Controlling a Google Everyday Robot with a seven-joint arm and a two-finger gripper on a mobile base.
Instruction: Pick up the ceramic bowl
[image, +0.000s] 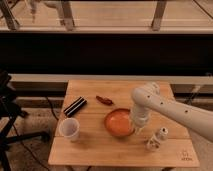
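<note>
The ceramic bowl (118, 121) is a wide, shallow, glossy orange bowl held by its right rim above the wooden table (100, 150), a little right of its middle. My white arm comes in from the right and bends down over the bowl's right rim. The gripper (136, 128) is closed on that right rim, holding it. A small white cup (69, 129) stands to the left of the bowl.
A black rectangular object (75, 106) lies at the table's left rear. A small dark red item (104, 100) lies behind the bowl. A small white object (156, 139) stands right of the bowl, close to the gripper. A dark stand (10, 107) is left of the table.
</note>
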